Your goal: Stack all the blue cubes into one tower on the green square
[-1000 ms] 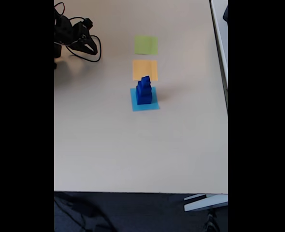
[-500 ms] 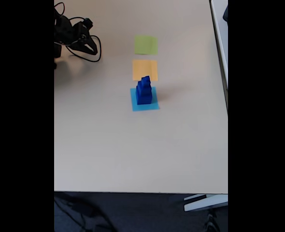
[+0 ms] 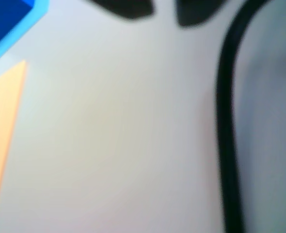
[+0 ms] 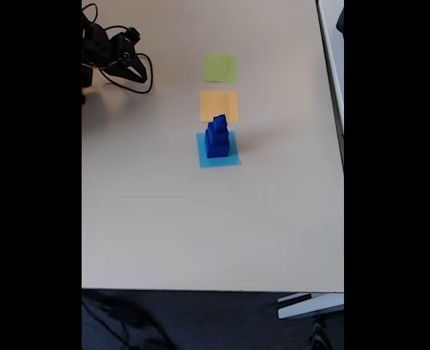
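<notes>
Non-task items on and around beige table (image 4: 164, 233).

Orange square (image 4: 219, 106) flat mid-table in fixed view; light-blue square (image 4: 231, 159) just below it, small gap between, both lined up in one column. Same orange square at left edge of wrist view (image 3: 2, 131), light-blue square at top left corner (image 3: 22, 34), blurred. Black cable (image 4: 143, 82) looped on tabletop at upper left in fixed view; dark blurred cable running top to bottom on right in wrist view (image 3: 226, 145). Dark floor (image 4: 200, 321) below table edge, white furniture piece (image 4: 310, 305) at lower right.
</notes>
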`<state>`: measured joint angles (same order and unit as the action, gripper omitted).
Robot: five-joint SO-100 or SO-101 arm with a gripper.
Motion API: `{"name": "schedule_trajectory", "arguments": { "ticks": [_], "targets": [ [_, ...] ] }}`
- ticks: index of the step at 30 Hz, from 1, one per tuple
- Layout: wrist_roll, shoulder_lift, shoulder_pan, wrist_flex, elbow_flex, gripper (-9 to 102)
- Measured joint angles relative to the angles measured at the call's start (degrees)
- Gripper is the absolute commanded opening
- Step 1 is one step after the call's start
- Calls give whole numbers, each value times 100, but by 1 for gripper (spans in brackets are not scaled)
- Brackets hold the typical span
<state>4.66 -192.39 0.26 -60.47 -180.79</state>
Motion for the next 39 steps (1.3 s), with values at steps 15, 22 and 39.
{"name": "schedule_trajectory", "arguments": {
  "ticks": [15, 22, 39],
  "targets": [
    [0, 0, 0, 0, 0, 0],
    [53, 0, 0, 97, 0, 0],
    [-826, 0, -202, 1995, 97, 0]
  ]
}}
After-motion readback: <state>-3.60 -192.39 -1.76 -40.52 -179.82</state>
